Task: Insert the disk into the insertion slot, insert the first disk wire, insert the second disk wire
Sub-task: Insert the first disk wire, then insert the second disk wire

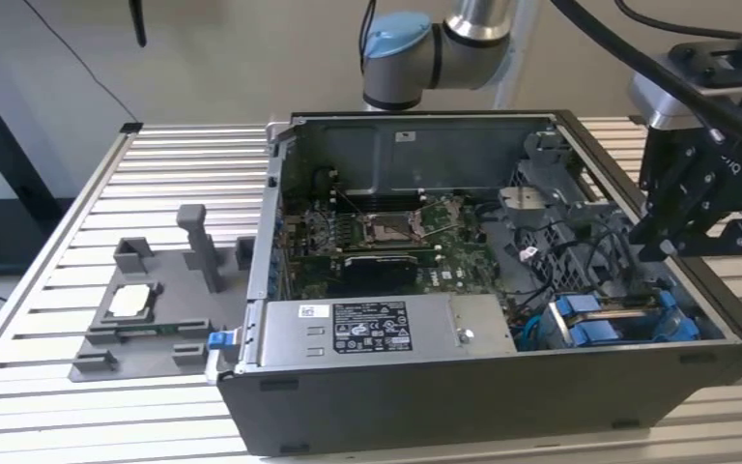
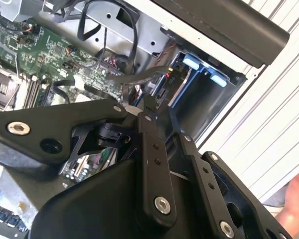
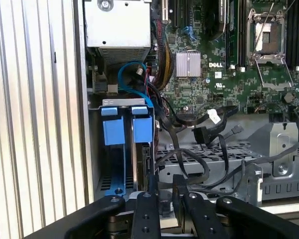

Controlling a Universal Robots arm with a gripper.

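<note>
Gripper [image 1: 665, 242] of a Universal Robots arm hangs over the open computer case [image 1: 474, 406] at the exterior view's right, above the corner where the disk [image 1: 603, 324] sits in its blue carrier inside the insertion slot [image 3: 120, 102], blue end tabs showing. Its fingers [image 3: 152, 185] stand drawn close together with a thin gap between them, and nothing can be made out pinched there. With the disk lodged in the slot, the first step of the task looks done, and the work appears to stand at the first disk wire. Loose black wires [image 3: 189, 149] lie in a tangle over the grey metal bracket just beside the slot, one ending in a black connector [image 3: 203, 133] (whether any is plugged into the disk cannot be told). The gripper is nearest to these wires and to the slot's wall, touching neither as far as the first wrist view shows. Seating a wire would, by the look of it, call for a firm pinch on the connector body and a square line-up with the disk's port in the cramped space between slot and motherboard [image 3: 214, 64], where slack cable could snag
</note>
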